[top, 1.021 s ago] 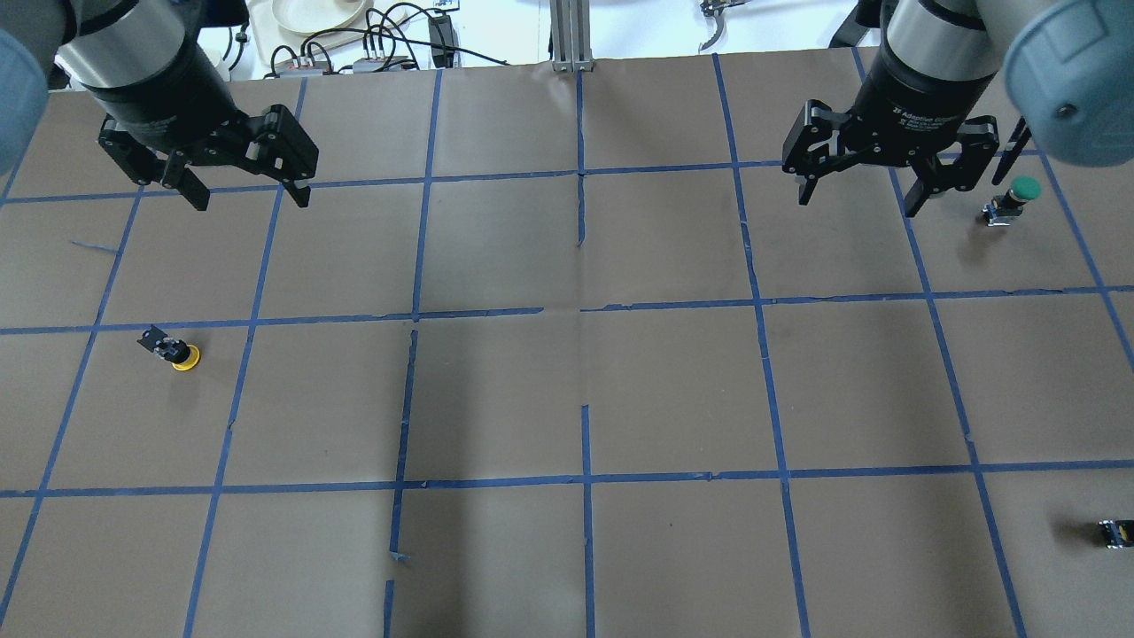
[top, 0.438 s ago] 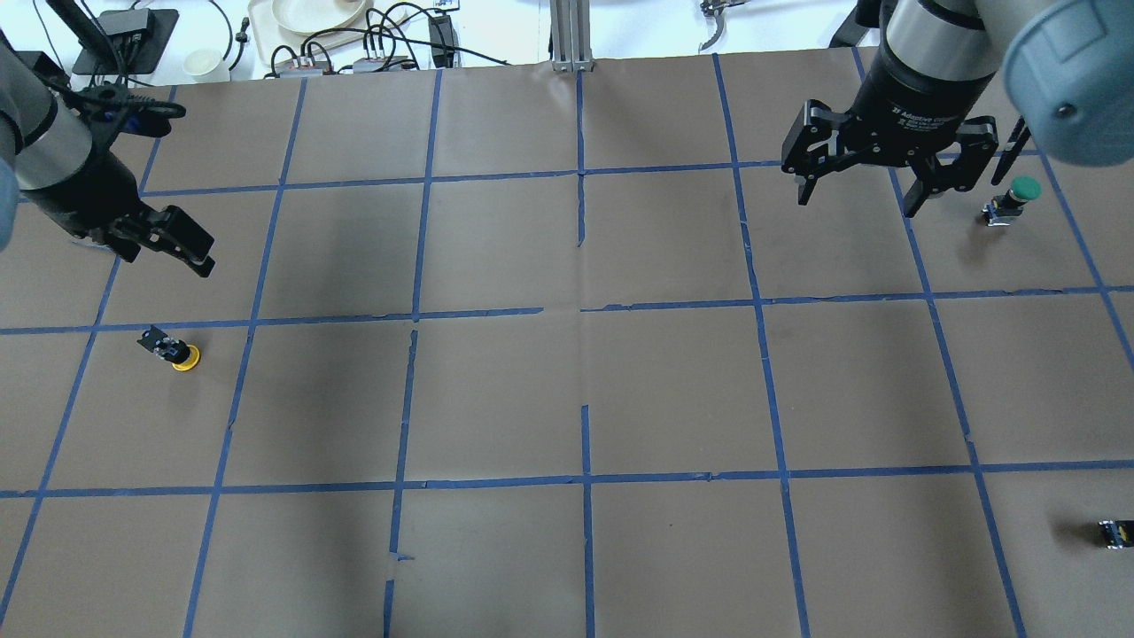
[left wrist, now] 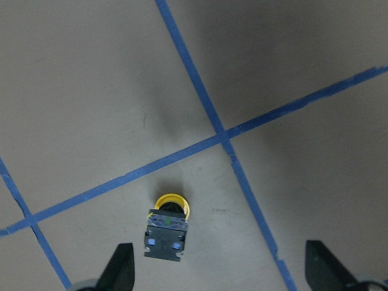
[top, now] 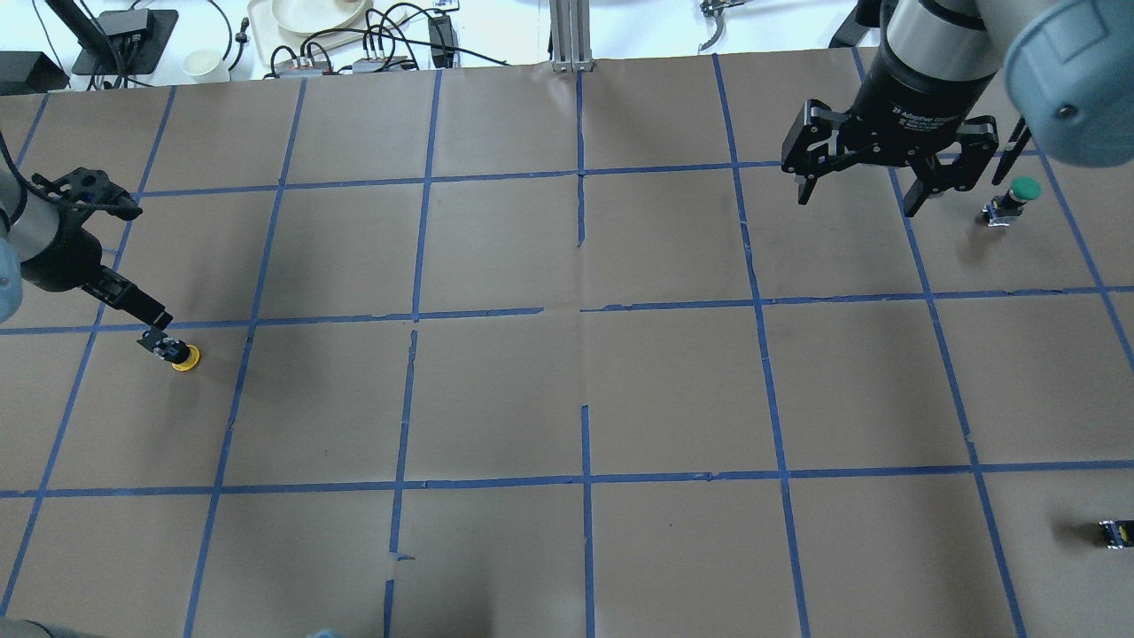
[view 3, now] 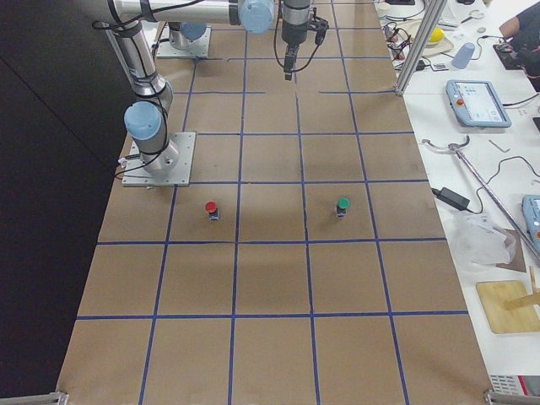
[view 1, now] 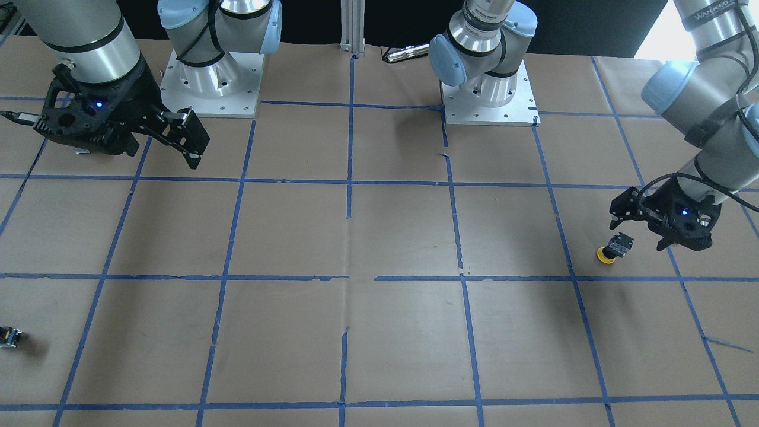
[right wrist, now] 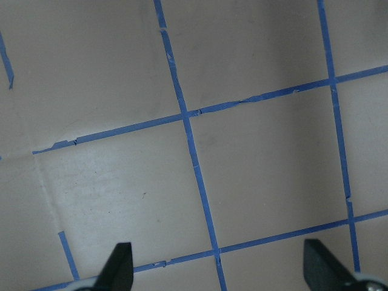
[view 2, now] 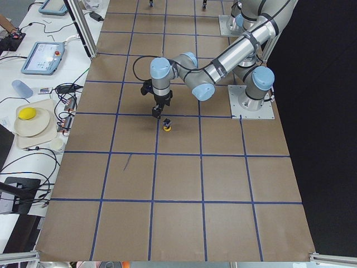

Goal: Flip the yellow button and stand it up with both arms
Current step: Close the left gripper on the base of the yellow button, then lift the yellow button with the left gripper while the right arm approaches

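Observation:
The yellow button [top: 179,353] stands upside down on the brown paper at the left, cap on the paper and black-grey body raised. It also shows in the front view [view 1: 613,248], the left side view [view 2: 167,126] and the left wrist view [left wrist: 167,227]. My left gripper [top: 151,312] is open and hangs just above and beside the button's body, not touching it; in the wrist view [left wrist: 221,273] the button sits near the left fingertip. My right gripper [top: 857,199] is open and empty, high over the far right of the table.
A green-capped button [top: 1014,199] stands at the far right next to my right gripper. A red-capped button [view 3: 211,208] stands near the right arm's base. A tiny black-grey part [top: 1114,532] lies at the near right edge. Blue tape lines grid the paper.
My left arm has swung left and down from the far side of the table to just over the yellow button. The right arm has hardly moved. The button has not moved.

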